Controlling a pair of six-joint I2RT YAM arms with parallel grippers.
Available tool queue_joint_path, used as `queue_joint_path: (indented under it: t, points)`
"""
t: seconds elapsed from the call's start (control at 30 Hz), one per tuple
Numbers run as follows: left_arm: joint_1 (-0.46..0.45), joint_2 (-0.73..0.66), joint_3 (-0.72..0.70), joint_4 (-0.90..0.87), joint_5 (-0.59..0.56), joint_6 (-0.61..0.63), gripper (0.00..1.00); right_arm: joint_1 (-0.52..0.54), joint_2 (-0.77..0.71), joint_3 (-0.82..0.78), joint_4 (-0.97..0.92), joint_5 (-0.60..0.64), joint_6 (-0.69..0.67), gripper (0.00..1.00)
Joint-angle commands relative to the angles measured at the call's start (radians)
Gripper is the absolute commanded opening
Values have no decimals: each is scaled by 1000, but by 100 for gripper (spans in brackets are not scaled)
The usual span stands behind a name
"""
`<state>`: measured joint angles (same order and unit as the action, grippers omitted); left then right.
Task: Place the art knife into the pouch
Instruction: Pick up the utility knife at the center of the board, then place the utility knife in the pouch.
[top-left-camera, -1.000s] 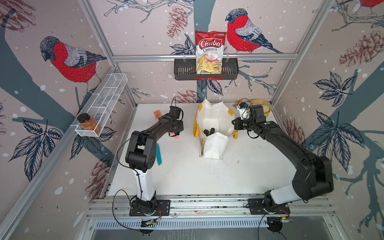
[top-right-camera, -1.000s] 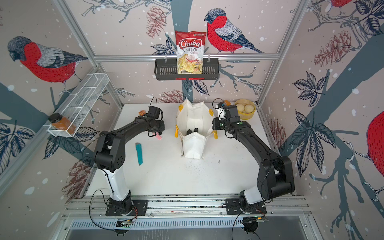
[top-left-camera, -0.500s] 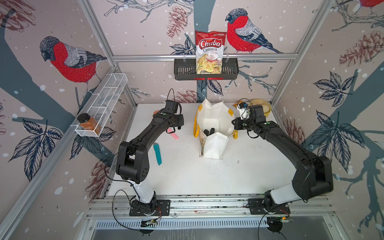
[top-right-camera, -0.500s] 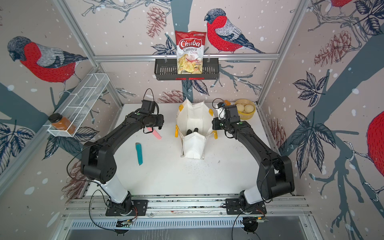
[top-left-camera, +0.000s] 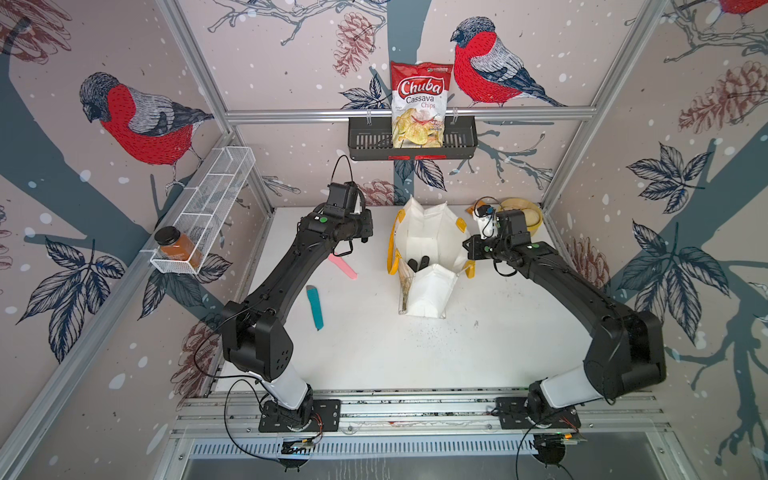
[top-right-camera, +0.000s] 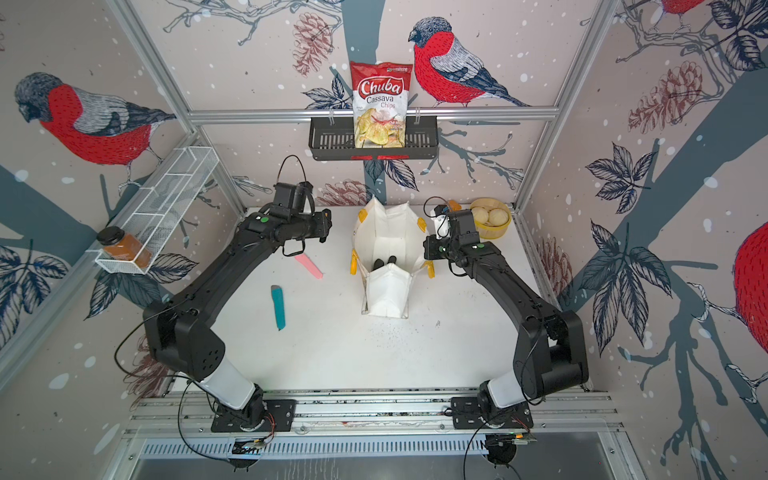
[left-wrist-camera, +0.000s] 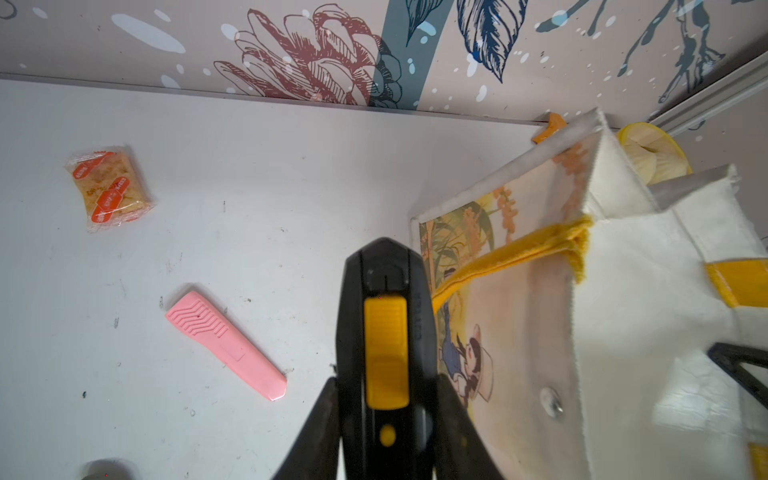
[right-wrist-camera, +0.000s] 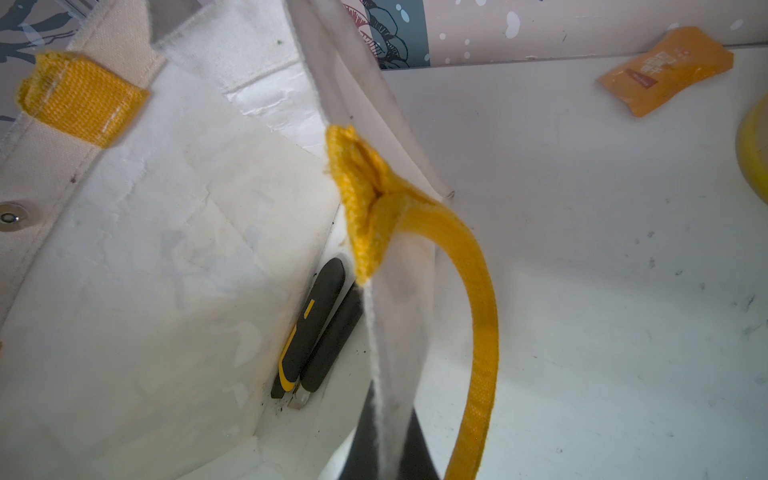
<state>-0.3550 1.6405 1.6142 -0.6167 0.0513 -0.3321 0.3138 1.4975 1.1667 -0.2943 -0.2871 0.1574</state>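
Both hold: left gripper (left-wrist-camera: 386, 403) clamps a slim black-and-yellow plastic art knife (left-wrist-camera: 384, 286); right gripper (right-wrist-camera: 388, 440) pinches the white woven pouch (right-wrist-camera: 166, 249) wall.

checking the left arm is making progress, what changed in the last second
The left hand, shut on a black knife, lifted and turned toward the pouch, its arm straightening. The right hand still pinches the pouch rim; pink knife, teal knife and pouch have not moved.
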Motion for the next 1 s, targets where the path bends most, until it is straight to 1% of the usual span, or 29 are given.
queue_joint_path:
  t: [0.0, 0.23, 0.6, 0.97]
  points:
    - [-11, -21, 26, -21, -14, 21, 30, 5, -1, 5, 20, 8, 0, 0]
    - [-56, -8, 119, -36, -13, 32, 30, 9, -4, 4, 22, 9, 3, 0]
    - [-160, 90, 286, -44, -4, 45, 30, 15, -8, 3, 20, 11, 4, 0]
    - [-238, 195, 383, -57, 18, 70, 30, 19, -5, 3, 23, 9, 5, 0]
